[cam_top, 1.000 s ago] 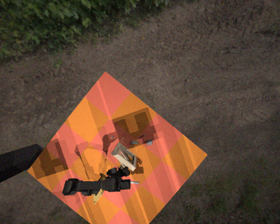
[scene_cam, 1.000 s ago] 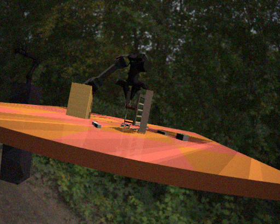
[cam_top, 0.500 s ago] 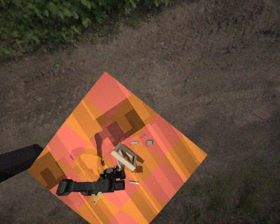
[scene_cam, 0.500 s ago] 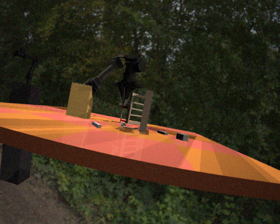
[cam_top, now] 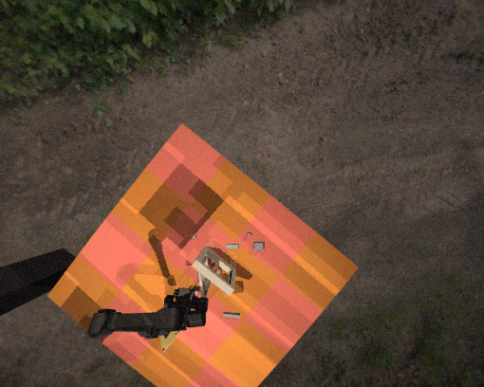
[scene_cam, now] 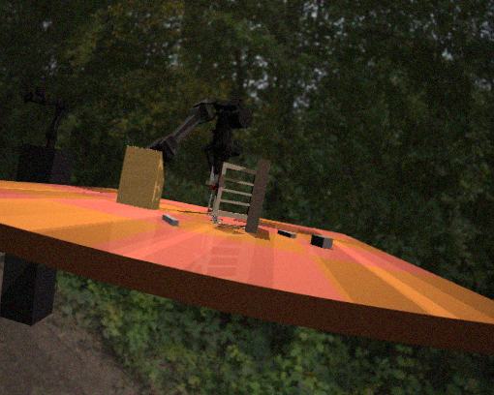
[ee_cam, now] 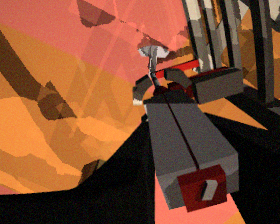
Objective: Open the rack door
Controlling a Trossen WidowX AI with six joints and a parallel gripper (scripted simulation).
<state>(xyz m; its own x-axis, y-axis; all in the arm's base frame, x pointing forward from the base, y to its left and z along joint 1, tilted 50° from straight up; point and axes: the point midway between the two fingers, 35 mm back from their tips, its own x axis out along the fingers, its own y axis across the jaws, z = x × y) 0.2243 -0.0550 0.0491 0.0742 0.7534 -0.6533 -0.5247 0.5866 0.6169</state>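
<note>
Gripper [cam_top: 195,290] [scene_cam: 213,169] [ee_cam: 173,124] fingers, seen from the top, reach down at the near left of the pale rack frame [cam_top: 214,281] [scene_cam: 258,196]. In the exterior view, they grasp the handle at the door's left, the upright frame standing right. The wrist view shows the handle [ee_cam: 153,62] ahead, frame bars at right.

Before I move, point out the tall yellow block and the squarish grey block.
Tall yellow block [cam_top: 169,342] [scene_cam: 139,177]: top view, its visible edge; exterior view, its broad side.
Squarish grey block [cam_top: 258,246] [scene_cam: 320,241]: top view, its top; exterior view, its side.
</note>
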